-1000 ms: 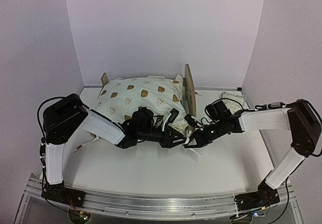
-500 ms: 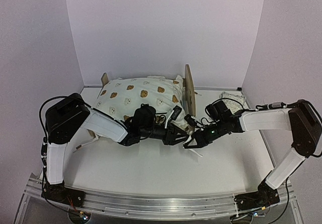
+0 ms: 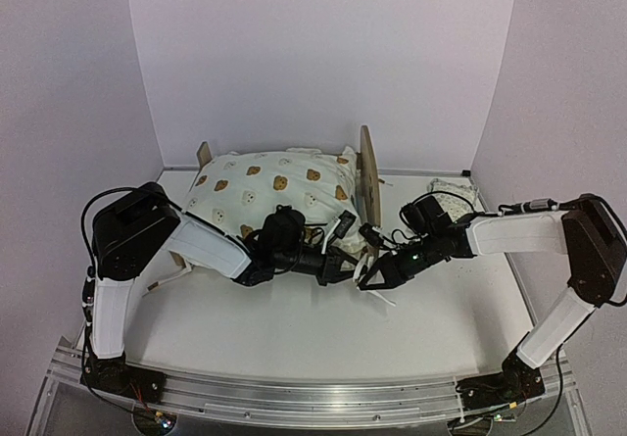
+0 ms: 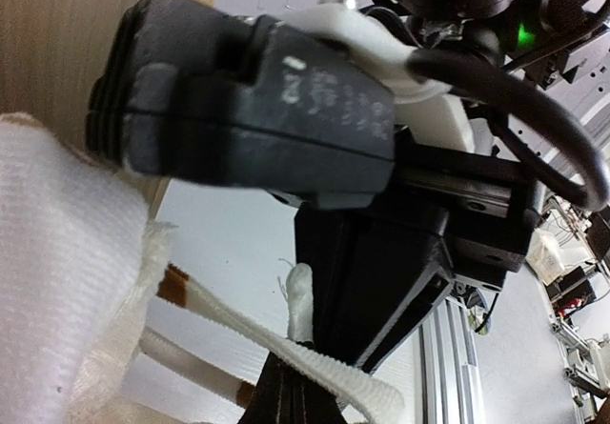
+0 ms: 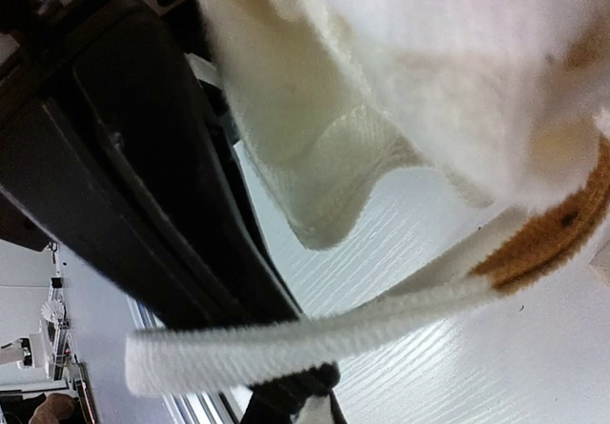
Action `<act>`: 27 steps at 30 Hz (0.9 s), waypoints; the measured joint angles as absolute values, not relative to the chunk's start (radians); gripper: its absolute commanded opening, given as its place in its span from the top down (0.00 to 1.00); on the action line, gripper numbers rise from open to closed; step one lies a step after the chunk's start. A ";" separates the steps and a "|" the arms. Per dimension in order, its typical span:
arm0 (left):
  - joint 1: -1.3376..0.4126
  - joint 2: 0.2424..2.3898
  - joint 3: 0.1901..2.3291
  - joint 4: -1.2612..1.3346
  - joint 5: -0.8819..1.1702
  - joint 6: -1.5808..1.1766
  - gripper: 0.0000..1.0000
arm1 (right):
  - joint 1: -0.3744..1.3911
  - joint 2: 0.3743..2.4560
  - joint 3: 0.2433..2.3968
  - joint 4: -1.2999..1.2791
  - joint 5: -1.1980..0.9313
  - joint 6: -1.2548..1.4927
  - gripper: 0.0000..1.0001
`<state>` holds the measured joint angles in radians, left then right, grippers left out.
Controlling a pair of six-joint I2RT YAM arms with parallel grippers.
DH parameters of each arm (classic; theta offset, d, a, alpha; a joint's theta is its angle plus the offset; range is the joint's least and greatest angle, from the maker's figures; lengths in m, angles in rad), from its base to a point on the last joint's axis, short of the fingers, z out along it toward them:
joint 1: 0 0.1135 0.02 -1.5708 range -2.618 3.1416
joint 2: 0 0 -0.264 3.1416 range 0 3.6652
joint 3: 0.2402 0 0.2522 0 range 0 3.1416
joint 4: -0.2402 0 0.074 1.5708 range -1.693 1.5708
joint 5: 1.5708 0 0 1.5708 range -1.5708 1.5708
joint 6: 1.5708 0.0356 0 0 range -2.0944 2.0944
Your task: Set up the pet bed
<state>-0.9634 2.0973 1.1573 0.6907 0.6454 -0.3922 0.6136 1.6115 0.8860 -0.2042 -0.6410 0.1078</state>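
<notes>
At the middle of the smooth, pale worktop (image 3: 294,348) the two arms are brought tip to tip. The left pincer (image 4: 284,397) is pressed together, and a flat, ribbed white strap (image 4: 324,372) is laid across its tips; whether it is truly caught there cannot be told. The right pincer (image 5: 303,397) appears clamped on a strap of this kind, brown at its quilt end.

Just behind, toward twelve o'clock, a soft cream quilt (image 3: 265,186) printed with brown bears is draped in a loose mound over the pet bed (image 3: 368,176), which stands at the far middle of the worktop. Only its thin plywood ends are seen: a tall rounded headboard at one o'clock and a low footboard at eleven o'clock.

Several failures can be expected. The narrow strap could be lost from the tips if pulled slackly. The quilt could be dragged off, or the light frame tipped, by a hard pull. The pincers, set so close together, could be knocked against each other.
</notes>
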 measured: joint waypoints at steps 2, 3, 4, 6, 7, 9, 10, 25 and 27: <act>-0.963 2.095 1.149 0.682 0.624 -0.391 1.00 | 0.614 1.611 0.886 -0.204 -0.641 0.108 0.97; -0.963 2.091 1.140 0.680 0.614 -0.391 1.00 | 0.614 1.610 0.886 -0.204 -0.641 0.107 0.97; -0.963 2.086 1.129 0.679 0.603 -0.391 1.00 | 0.614 1.609 0.886 -0.204 -0.641 0.108 0.97; -0.963 2.078 1.112 0.677 0.588 -0.391 1.00 | 0.614 1.605 0.886 -0.204 -0.640 0.108 0.96; -0.963 2.071 1.104 0.676 0.576 -0.391 1.00 | 0.614 1.604 0.886 -0.204 -0.640 0.108 0.96; -0.963 2.058 1.090 0.671 0.561 -0.391 1.00 | 0.614 1.601 0.886 -0.203 -0.640 0.108 0.96; -0.963 2.053 1.087 0.670 0.556 -0.391 1.00 | 0.614 1.601 0.886 -0.203 -0.640 0.108 0.96; -0.963 2.039 1.083 0.673 0.548 -0.399 0.73 | 0.614 1.600 0.886 -0.203 -0.640 0.107 1.00; -0.963 2.039 1.083 0.674 0.549 -0.400 0.70 | 0.614 1.600 0.886 -0.203 -0.640 0.107 1.00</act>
<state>-0.9634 2.0392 1.0832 0.6740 0.5487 -0.3997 0.6136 1.6001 0.8860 -0.2031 -0.6403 0.1073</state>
